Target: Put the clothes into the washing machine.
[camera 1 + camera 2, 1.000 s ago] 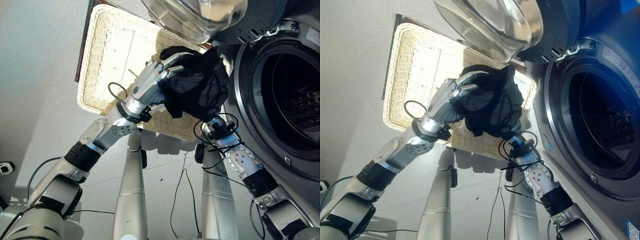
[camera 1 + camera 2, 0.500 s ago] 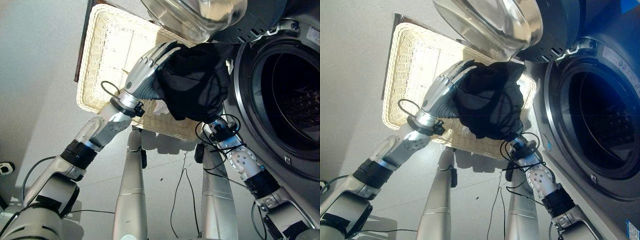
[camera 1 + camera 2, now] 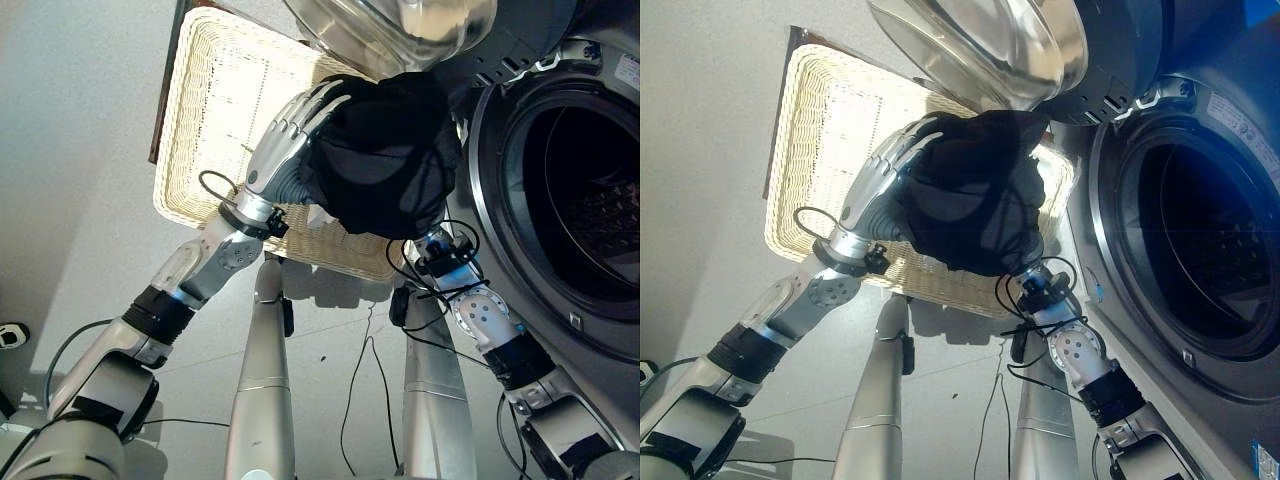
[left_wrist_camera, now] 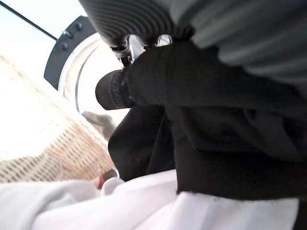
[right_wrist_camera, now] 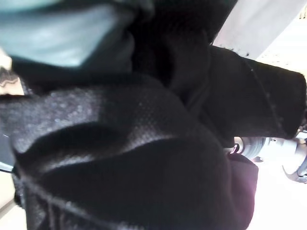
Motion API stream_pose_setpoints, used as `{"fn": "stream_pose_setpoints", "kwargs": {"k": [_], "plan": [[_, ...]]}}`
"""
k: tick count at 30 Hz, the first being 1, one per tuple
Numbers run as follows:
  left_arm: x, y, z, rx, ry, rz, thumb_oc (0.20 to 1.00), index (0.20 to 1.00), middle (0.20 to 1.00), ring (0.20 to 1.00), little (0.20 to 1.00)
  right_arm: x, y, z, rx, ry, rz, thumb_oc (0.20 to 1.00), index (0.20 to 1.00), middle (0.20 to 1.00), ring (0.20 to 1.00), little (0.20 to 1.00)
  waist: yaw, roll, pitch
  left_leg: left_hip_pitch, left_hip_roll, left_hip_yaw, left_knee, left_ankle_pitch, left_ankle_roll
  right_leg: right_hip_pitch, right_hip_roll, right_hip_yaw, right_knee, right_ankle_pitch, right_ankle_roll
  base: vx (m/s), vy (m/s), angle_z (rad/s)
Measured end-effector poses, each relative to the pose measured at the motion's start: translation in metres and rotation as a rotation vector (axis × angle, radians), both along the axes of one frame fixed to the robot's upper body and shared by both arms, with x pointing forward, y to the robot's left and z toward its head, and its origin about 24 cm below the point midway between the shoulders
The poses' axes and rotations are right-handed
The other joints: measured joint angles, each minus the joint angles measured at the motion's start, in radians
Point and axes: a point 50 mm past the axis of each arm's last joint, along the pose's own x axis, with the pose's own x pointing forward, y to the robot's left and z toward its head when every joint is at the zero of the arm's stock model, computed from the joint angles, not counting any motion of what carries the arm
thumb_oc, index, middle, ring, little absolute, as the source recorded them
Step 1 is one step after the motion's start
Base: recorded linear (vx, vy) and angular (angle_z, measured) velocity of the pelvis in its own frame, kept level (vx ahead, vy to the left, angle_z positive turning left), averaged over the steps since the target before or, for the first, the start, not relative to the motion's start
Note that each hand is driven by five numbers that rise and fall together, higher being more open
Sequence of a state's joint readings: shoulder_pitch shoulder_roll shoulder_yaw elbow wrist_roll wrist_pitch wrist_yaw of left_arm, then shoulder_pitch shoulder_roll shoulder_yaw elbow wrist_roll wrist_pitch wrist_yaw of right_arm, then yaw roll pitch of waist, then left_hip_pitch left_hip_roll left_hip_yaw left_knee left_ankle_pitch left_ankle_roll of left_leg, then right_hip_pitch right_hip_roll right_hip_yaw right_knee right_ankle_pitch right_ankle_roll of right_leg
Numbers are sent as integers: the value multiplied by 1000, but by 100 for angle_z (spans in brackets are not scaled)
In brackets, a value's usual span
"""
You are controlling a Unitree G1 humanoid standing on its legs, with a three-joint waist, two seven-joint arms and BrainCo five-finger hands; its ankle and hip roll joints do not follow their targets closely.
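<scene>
Left eye view: my left robot hand (image 3: 290,130) is pressed against the left side of a bundle of black clothes (image 3: 385,155), its fingers fairly straight and laid along the cloth rather than wrapped round it. The bundle hangs over the far corner of the wicker basket (image 3: 215,110), just beside the washing machine (image 3: 560,180), whose drum opening is uncovered, with the glass door (image 3: 400,30) swung out above the bundle. My right robot hand is buried under the bundle; I can see my right forearm rising into the cloth, and I cannot tell how its fingers stand.

Right eye view: the black clothes are held over the right part of the basket, not yet inside the drum.

Left wrist view: black cloth lies against my left robot hand, with white cloth (image 4: 144,206) below it and the basket weave beside.

Right wrist view: black cloth covers my right robot hand.
</scene>
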State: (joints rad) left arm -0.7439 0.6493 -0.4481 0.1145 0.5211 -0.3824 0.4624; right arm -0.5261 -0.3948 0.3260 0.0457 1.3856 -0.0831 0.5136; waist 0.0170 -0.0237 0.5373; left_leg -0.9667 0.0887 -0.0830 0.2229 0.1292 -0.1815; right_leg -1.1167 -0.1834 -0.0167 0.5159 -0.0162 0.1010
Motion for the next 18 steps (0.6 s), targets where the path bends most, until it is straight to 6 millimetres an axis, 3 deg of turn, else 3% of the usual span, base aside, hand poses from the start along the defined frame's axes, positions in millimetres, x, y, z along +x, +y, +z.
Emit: {"fn": "stream_pose_setpoints", "kwargs": {"k": [18], "plan": [[10,9,-9,32,100,73,1000,1000,1000,1000,1000,2,-22,19,131,-84,-62,200,200,200,200,200,0,0,0,0,0,-1,0,0,0,1,0,-1,-1,0,0,0,0,0]]}}
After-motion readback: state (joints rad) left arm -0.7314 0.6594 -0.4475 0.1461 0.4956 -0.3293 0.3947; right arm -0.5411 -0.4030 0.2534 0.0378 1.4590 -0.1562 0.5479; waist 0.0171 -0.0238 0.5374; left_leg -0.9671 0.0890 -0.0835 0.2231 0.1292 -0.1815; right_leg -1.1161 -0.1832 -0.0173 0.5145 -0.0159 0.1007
